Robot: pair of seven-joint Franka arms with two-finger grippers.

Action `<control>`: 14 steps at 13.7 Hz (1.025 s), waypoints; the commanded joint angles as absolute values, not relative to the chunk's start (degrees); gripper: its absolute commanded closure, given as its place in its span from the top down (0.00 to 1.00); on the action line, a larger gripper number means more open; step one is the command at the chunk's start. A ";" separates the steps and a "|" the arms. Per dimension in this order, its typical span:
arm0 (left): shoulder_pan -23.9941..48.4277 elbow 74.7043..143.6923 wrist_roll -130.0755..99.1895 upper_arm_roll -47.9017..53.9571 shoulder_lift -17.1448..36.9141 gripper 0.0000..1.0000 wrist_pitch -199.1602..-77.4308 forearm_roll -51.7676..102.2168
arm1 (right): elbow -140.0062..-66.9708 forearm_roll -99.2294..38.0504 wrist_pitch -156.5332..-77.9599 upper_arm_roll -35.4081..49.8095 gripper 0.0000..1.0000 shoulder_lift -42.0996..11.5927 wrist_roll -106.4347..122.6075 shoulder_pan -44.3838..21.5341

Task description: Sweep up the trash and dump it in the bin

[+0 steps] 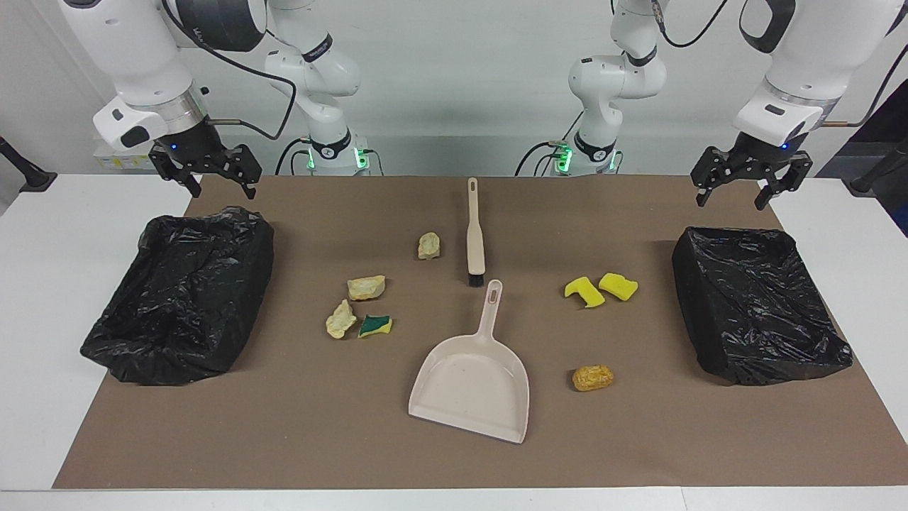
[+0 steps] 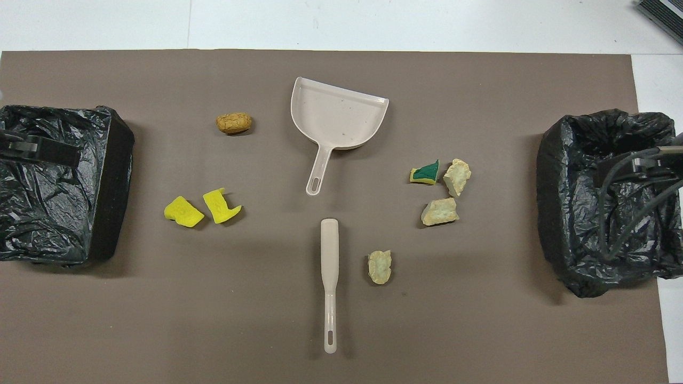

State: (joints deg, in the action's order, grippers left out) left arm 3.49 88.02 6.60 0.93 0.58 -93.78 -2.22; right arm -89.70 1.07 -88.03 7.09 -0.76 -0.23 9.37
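Both grippers open & empty, right gripper [image 1: 207,176] over one bin [image 1: 181,291], left gripper [image 1: 752,181] over the other bin [image 1: 759,301]; trash [image 1: 365,287] scattered mid-mat w/ brush [image 1: 474,238] lying 12-to-6 lengthwise, handle twd robots, roughly equidistant from both arms, dustpan [image 1: 472,372] just past its bristles.

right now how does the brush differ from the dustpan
The brush is a narrow straight stick, while the dustpan flares into a wide open scoop. The brush lies nearer to the robots, the dustpan farther. The brush's handle points toward the robots, and the dustpan's handle points the same way, almost meeting the bristles. Both are beige and lie untouched.
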 commanded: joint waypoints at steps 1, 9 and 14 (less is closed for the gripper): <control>3.08 87.80 6.68 1.05 0.09 1.00 -92.73 -1.49 | -91.83 0.26 -87.10 7.12 1.00 1.05 -0.18 10.37; 3.16 87.89 6.68 1.05 0.09 1.00 -92.72 -1.49 | -92.02 0.44 -87.63 7.12 1.00 1.14 -0.35 10.63; 3.08 87.80 6.68 1.05 0.09 1.00 -92.81 -1.49 | -91.85 0.79 -87.27 7.12 1.00 1.05 -0.26 10.72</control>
